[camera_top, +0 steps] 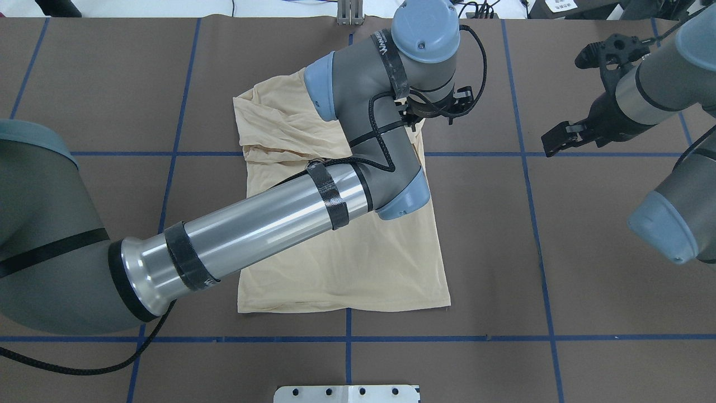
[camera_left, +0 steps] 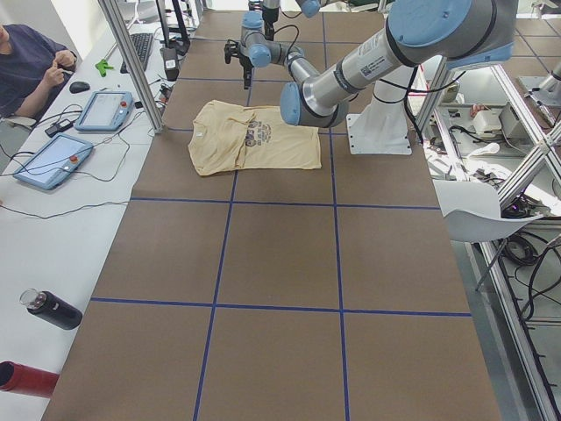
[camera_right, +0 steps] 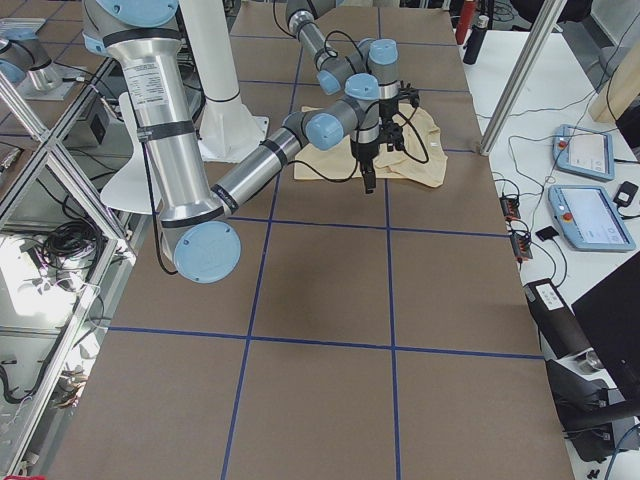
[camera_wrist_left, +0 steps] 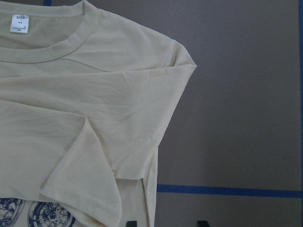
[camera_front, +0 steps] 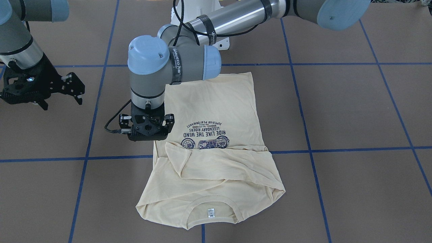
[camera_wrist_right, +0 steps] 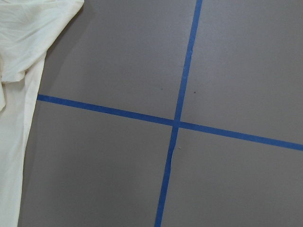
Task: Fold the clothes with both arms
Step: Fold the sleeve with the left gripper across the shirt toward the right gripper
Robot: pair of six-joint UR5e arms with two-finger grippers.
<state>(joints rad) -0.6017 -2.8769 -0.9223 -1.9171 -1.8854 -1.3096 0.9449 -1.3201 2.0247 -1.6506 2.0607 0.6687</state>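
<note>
A brown table (camera_front: 354, 108) taped in blue squares is shown. At its middle the cream shirt (camera_front: 219, 101) is laid flat, its sleeves (camera_front: 216, 165) folded in below the print. The cloth is judged thin and limp, best pinched at hem or shoulder edges. The left gripper (camera_front: 147, 128) is held wide over one side edge. The right gripper (camera_top: 565, 101) is spread wide, well apart. The shirt is overhung by the left forearm (camera_top: 268, 218).

Left claw (camera_front: 147, 129), right claw (camera_front: 62, 102): jaws apart.
</note>
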